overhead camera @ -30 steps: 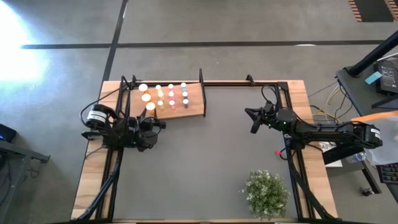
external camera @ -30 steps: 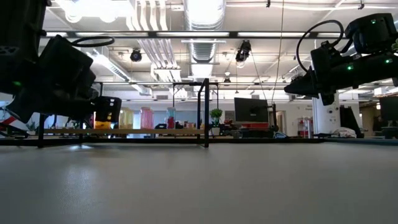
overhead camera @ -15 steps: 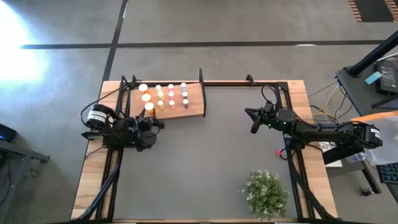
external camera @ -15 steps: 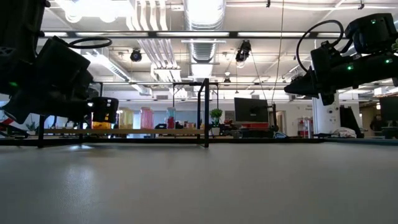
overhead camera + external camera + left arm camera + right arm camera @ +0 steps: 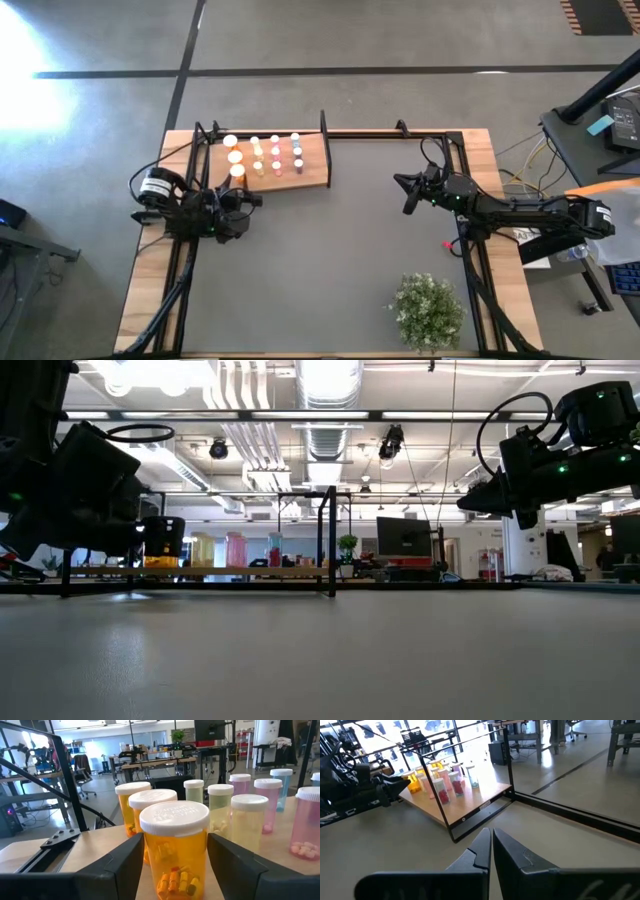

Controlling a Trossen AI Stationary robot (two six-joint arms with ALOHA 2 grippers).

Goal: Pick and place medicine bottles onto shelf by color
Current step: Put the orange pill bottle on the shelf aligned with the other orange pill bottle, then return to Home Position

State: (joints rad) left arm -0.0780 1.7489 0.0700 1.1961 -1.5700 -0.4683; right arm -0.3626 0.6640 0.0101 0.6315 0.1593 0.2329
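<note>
Orange bottle (image 5: 174, 851) stands between my left claw's (image 5: 172, 865) part-open fingers at the shelf (image 5: 312, 165) edge, joining the orange row.

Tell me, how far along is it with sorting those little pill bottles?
Nearly done, it seems. The shelf already holds rows of bottles, orange, yellow-green and pink among them. The left gripper has a large orange bottle between its jaws at the shelf's edge, not yet released. The right gripper waits shut over the mat. I see no bottles left on the table.
</note>
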